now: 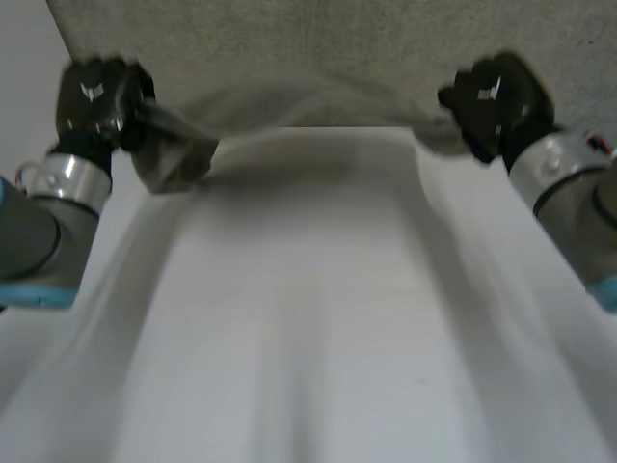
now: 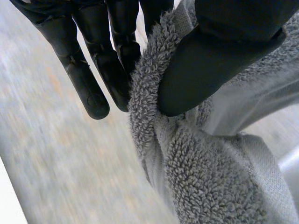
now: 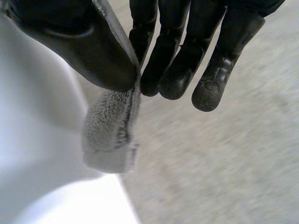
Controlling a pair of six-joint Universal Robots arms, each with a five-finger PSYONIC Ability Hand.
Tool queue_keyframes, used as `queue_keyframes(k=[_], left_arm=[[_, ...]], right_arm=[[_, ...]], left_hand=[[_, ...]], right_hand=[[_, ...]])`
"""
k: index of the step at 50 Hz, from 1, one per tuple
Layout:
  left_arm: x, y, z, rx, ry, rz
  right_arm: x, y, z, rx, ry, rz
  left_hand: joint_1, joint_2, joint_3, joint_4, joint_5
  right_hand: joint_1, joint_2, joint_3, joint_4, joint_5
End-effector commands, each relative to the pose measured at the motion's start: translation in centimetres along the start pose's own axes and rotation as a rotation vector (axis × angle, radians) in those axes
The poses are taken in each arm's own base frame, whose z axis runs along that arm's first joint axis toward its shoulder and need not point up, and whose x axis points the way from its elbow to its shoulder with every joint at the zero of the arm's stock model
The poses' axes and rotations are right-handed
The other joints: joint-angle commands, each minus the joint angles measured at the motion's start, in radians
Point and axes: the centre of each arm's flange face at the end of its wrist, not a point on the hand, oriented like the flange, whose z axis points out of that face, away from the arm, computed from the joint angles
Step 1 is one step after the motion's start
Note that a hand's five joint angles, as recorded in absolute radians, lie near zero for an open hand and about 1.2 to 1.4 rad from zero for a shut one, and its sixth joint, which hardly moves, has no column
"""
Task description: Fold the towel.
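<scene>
Towel [image 1: 318,48]: it hangs grey in the air between the hands, over the far part of the white table [image 1: 308,347], and the table's near stretch, towards the robot, is bare. Past that bare stretch, each hand has one of the towel's near corners lifted.

The left hand [image 1: 96,96] pinches a thick bunch of pile between its thumb and straight fingers [image 2: 96,93], and that grasp looks secure to me. The right hand [image 1: 496,96] worries you more. Its thumb presses only a small tab of hem against its fingertips [image 3: 170,86], with the corner's end hanging free below. A quick pull or the drag of the cloth could tug that tab out, and the corner would drop short of the fold.

If you carry the two corners on at unequal pace, the edge between them will probably skew and the far edges will not meet. The slack sagging between the hands may also crease under the fold.
</scene>
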Motion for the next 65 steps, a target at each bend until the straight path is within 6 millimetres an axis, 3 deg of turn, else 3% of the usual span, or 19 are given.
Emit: queue_keyframes(k=[1,3,6,9,16,18,20,21,23,30,44,53,65], left_arm=[[0.4,4.6,-3.6,-0.147,0.046,-0.015],[0.8,6.9,-5.8,-0.236,0.100,-0.034],[1.4,7.8,-7.2,-0.283,0.142,-0.039],[1.2,8.3,-8.3,-0.316,0.154,-0.013],[0.2,8.1,-9.5,-0.372,0.151,0.103],[0.1,8.2,-9.7,-0.389,0.158,0.130],[0.3,8.3,-10.2,-0.421,0.177,0.170],[0.3,8.3,-10.2,-0.421,0.177,0.170],[0.7,8.5,-10.8,-0.453,0.203,0.195],[2.2,8.2,-11.7,-0.494,0.254,0.193],[6.2,7.1,-12.7,-0.456,0.370,0.168],[6.9,7.8,-12.6,-0.441,0.386,0.171],[6.9,8.6,-11.8,-0.375,0.368,0.196]], right_arm=[[-4.3,4.5,-2.7,-0.161,-0.132,0.037],[-5.8,6.2,-4.2,-0.226,-0.183,0.035],[-7.1,7.2,-5.7,-0.274,-0.228,0.032],[-7.8,8.0,-6.9,-0.315,-0.255,0.039],[-7.5,9.2,-7.6,-0.363,-0.247,0.058],[-7.2,9.3,-7.6,-0.365,-0.235,0.064],[-6.9,9.4,-7.5,-0.364,-0.226,0.070],[-6.9,9.4,-7.5,-0.364,-0.226,0.070],[-6.9,9.4,-7.5,-0.363,-0.228,0.071],[-7.2,9.6,-7.9,-0.371,-0.238,0.078],[-7.6,9.8,-8.3,-0.376,-0.258,0.087],[-7.5,9.9,-8.2,-0.375,-0.245,0.115],[-3.6,9.7,-7.3,-0.372,-0.054,0.464]], left_hand=[[0.198,0.179,0.179,0.178,0.194],[0.198,0.179,0.179,0.178,0.194],[0.198,0.179,0.179,0.178,0.194],[0.198,0.179,0.179,0.178,0.194],[0.198,0.179,0.179,0.178,0.194],[0.113,0.094,0.094,0.093,0.109],[-0.313,-0.332,-0.332,-0.333,-0.317],[-0.315,-0.334,-0.334,-0.336,-0.320],[-0.661,-0.680,-0.680,-0.681,-0.665],[-0.923,-0.942,-0.942,-0.943,-0.927],[-0.955,-0.974,-0.974,-0.976,-0.960],[-0.914,-0.933,-0.933,-0.935,-0.919],[-0.788,-0.807,-0.807,-0.808,-0.792]], right_hand=[[0.055,0.070,0.058,0.058,0.044],[0.055,0.070,0.058,0.058,0.044],[0.055,0.070,0.058,0.058,0.044],[0.055,0.070,0.058,0.058,0.044],[0.055,0.070,0.058,0.058,0.044],[0.055,0.070,0.058,0.058,0.044],[0.055,0.070,0.058,0.058,0.044],[0.055,0.070,0.058,0.058,0.044],[0.055,0.070,0.058,0.058,0.044],[0.055,0.070,0.058,0.058,0.044],[0.055,0.070,0.058,0.058,0.044],[0.055,0.070,0.058,0.058,0.044],[0.055,0.070,0.058,0.058,0.044]])
